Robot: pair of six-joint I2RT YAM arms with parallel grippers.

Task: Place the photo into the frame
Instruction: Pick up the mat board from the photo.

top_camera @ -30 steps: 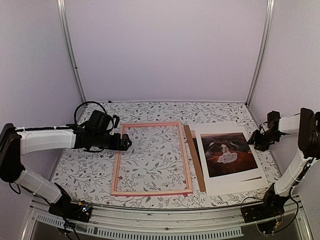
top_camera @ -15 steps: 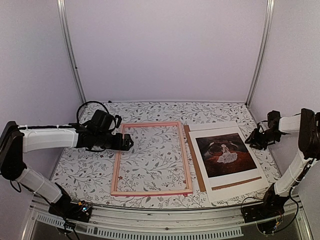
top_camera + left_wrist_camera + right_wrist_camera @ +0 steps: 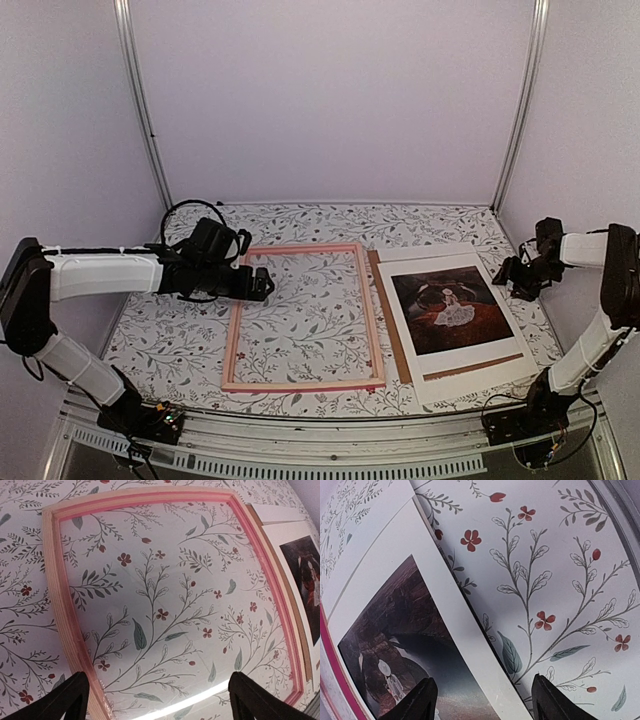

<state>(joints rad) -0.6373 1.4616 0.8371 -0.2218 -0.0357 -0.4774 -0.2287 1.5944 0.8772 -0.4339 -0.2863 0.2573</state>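
While photo point(image 3: 452, 310) lies beside frame point(image 3: 300, 384), left gripper point(image 3: 262, 285) and right gripper point(image 3: 504, 272) stand open, empty

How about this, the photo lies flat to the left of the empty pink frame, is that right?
No, the side is wrong: the photo lies flat to the right of the empty pink frame, as the top external view shows.

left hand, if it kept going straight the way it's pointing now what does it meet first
Probably the floral tablecloth inside the frame: the open left hand is angled down over it. If its path runs flatter, the frame's far rail comes first.
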